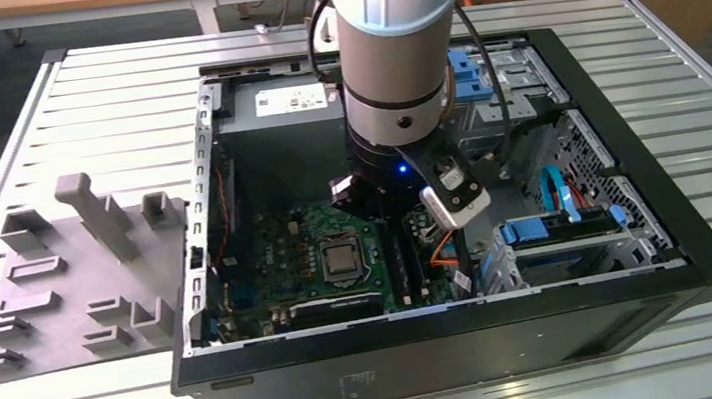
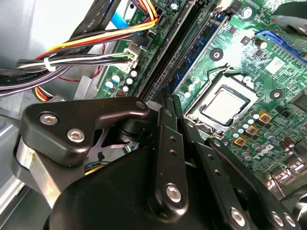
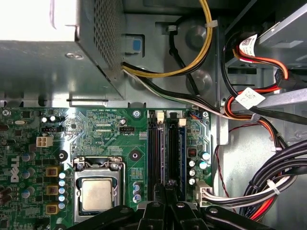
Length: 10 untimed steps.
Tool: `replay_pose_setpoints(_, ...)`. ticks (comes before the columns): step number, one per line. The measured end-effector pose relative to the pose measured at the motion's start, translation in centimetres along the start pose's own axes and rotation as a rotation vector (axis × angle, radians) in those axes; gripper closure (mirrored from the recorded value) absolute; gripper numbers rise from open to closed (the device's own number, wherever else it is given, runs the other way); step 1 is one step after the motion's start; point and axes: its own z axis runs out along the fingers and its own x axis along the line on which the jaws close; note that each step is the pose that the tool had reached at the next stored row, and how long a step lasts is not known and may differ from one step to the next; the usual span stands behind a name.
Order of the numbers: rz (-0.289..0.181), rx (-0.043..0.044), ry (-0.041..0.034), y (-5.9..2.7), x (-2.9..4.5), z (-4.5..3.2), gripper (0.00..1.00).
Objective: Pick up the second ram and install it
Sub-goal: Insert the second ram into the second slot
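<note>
Arm reaches down into the open computer case, which lies on the slatted table. In the exterior view a grey holder tray sits at 9 o'clock of the case, just beside its wall.

Motherboard lies on the case floor, with the processor socket near its middle. Power supply is at 12 o'clock of the board. Drive bays are at 3 o'clock.

Gripper is down at the memory slots, which lie at 3 o'clock of the socket in the exterior view. Fingers are drawn in together, tips pinched on the top edge of the second ram.

The second ram stands on edge in line with the slots, on their socket side. Its chip face shows in the second wrist view. Cannot tell whether it is pressed fully home.

Wire bundle runs on the side of the slots away from the socket, apart from the gripper.
</note>
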Motion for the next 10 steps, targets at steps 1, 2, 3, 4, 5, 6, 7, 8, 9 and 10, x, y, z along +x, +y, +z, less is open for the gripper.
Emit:
replay_pose_setpoints(1,0.000,-0.0001,0.0001,0.00,0.00,0.00,0.88)
replay_pose_setpoints(2,0.000,-0.0002,0.0052,0.01,-0.03,0.01,0.88)
replay_pose_setpoints(3,0.001,0.0002,0.0166,0.01,-0.06,0.01,0.88)
replay_pose_setpoints(4,0.001,0.0004,0.0206,0.00,-0.06,0.00,0.88)
replay_pose_setpoints(5,0.001,0.0004,0.0208,0.00,-0.06,0.00,0.88)
replay_pose_setpoints(6,0.001,0.0003,0.0209,0.00,-0.06,0.01,0.88)
replay_pose_setpoints(7,0.001,0.0003,0.0211,0.00,-0.06,0.01,0.88)
replay_pose_setpoints(8,0.001,0.0003,0.0213,0.00,-0.05,0.01,0.88)
replay_pose_setpoints(9,0.001,0.0003,0.0213,0.00,-0.06,0.01,0.88)
replay_pose_setpoints(10,0.001,0.0003,0.0216,0.00,-0.13,0.01,0.88)
